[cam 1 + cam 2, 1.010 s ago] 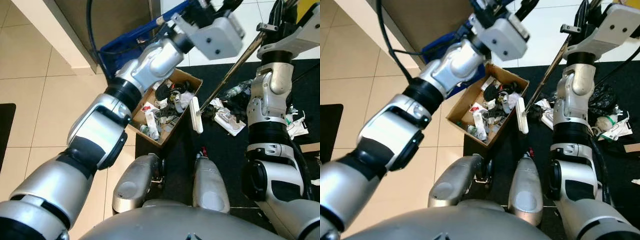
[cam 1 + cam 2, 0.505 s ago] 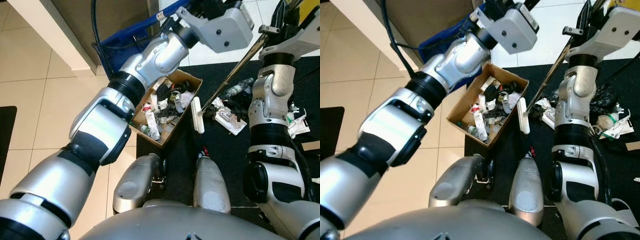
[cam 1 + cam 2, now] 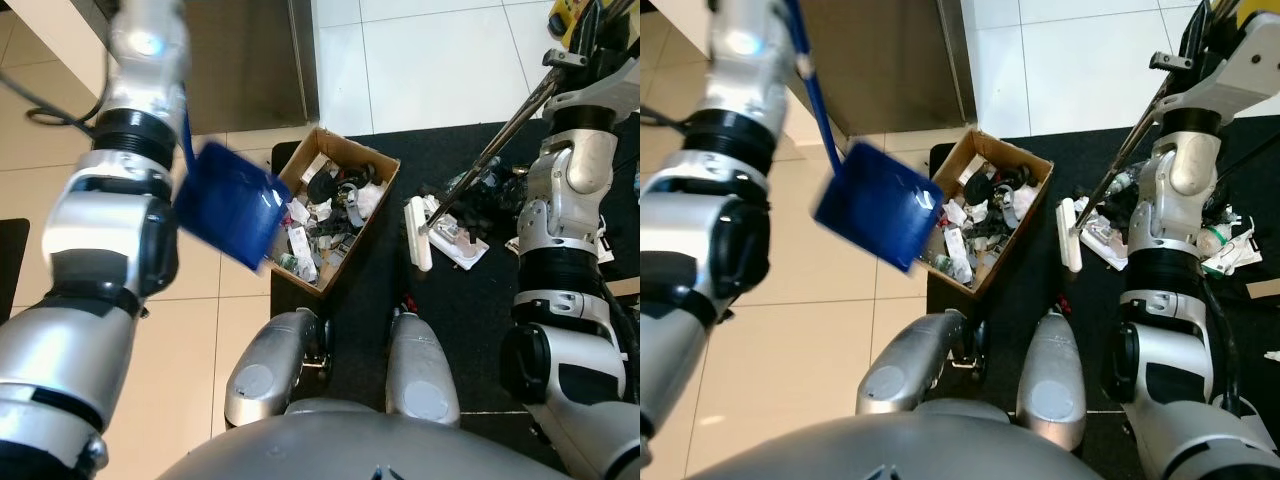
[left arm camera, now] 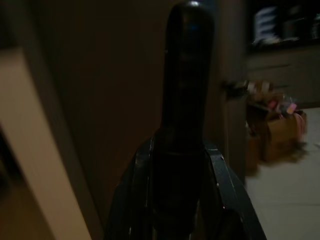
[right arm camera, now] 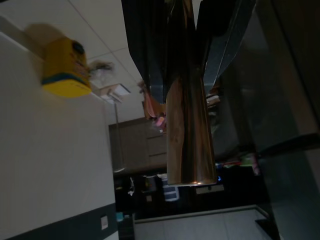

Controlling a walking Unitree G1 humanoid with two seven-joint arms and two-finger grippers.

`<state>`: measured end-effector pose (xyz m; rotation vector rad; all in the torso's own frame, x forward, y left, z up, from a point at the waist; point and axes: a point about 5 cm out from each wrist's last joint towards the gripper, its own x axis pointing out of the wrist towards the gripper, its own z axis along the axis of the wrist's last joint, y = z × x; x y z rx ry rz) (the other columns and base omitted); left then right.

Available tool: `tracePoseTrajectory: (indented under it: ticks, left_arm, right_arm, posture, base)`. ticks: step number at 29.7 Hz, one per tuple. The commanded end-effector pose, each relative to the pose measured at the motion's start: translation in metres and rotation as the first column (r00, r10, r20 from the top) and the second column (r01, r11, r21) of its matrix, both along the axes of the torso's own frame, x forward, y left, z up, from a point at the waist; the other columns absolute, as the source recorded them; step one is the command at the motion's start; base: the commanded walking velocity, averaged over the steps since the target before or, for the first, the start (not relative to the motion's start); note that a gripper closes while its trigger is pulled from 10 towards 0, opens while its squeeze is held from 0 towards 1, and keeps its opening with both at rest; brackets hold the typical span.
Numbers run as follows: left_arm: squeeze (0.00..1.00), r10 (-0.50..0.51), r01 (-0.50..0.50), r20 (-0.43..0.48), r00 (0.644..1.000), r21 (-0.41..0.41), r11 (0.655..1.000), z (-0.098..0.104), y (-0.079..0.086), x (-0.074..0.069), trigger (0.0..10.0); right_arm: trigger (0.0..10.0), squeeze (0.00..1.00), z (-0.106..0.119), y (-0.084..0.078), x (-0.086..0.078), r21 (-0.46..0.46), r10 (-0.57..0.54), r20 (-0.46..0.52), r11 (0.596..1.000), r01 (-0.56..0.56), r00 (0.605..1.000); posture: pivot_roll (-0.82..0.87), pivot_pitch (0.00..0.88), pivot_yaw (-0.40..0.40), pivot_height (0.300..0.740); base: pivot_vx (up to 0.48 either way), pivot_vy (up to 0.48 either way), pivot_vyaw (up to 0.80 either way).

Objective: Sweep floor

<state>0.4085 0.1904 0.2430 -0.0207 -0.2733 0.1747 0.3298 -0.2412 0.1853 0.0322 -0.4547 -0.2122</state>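
**Dustpan raised beside the rubbish box, broom resting on the mat**

The blue dustpan (image 3: 875, 203) hangs tilted just beside the cardboard box (image 3: 335, 215), its open lip toward the box's near corner and the scraps (image 3: 330, 205) already there. Its thin blue handle (image 3: 810, 85) runs up toward the left arm (image 3: 120, 220). In the dark left wrist view the left claw (image 4: 182, 150) sits closed around a dark rod, which I judge to be that handle.

The broom (image 3: 490, 160) slants down to its white head (image 3: 418, 233) on the black mat (image 3: 380, 300), next to a heap of unswept litter (image 3: 470, 215). The right claw (image 5: 182, 55) is closed on the broom's shaft, parking it at a slant while the pan works.

The pan's inside is in view and looks empty. The broom's top is cut off by the frame edge.
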Motion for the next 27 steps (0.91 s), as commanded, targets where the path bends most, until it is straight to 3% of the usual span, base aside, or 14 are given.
tracePoseTrajectory:
  ticks: [1,4,8,13,21,23,27]
  left_arm:
    - [0.00,0.004,0.000,0.027,1.000,-0.137,0.991,0.012,0.012,-0.003,10.0]
    - [0.00,0.016,-0.012,0.021,1.000,-0.199,0.980,0.012,0.016,-0.004,10.0]
    - [0.00,-0.004,0.010,0.029,1.000,-0.220,0.975,0.014,0.013,-0.005,10.0]
    - [0.00,-0.079,0.080,0.014,0.997,-0.176,0.981,0.012,0.001,-0.008,10.0]
    - [0.00,-0.113,0.111,-0.004,0.994,-0.112,0.987,0.000,-0.013,-0.011,10.0]
    - [0.00,-0.124,0.123,-0.009,0.992,-0.063,0.990,-0.011,-0.018,-0.015,10.0]
    - [0.00,-0.132,0.131,-0.031,0.991,-0.042,0.991,-0.030,-0.021,-0.020,10.0]
  right_arm:
    - [10.0,0.00,0.010,0.010,0.008,-0.051,0.032,0.021,0.998,-0.031,0.999]
    - [10.0,0.00,0.014,0.011,0.009,-0.130,0.012,0.011,0.991,-0.010,1.000]
    - [10.0,0.00,0.019,0.005,0.006,-0.168,-0.027,0.021,0.985,0.030,0.999]
    - [10.0,0.00,0.016,-0.010,0.000,-0.225,-0.088,-0.010,0.971,0.084,0.996]
    - [10.0,0.00,0.006,-0.021,-0.007,-0.203,-0.119,-0.053,0.973,0.106,0.991]
    - [10.0,0.00,0.003,-0.024,-0.009,-0.177,-0.128,-0.068,0.978,0.114,0.989]
    - [10.0,0.00,0.002,-0.028,-0.012,-0.175,-0.150,-0.072,0.975,0.135,0.986]
  posture:
    - [0.11,0.045,0.093,0.740]
    - [0.10,0.044,0.090,0.740]
    - [0.10,0.045,0.090,0.740]
    - [0.08,0.047,0.100,0.740]
    - [0.06,0.050,0.108,0.740]
    - [0.05,0.050,0.109,0.740]
    - [0.04,0.048,0.108,0.740]
  base:
    - [0.000,0.000,0.00]
    - [0.000,0.000,0.00]
    - [0.000,0.000,0.00]
    - [0.000,0.000,0.00]
    - [0.000,0.000,0.00]
    - [0.000,0.000,0.00]
    - [0.000,0.000,0.00]
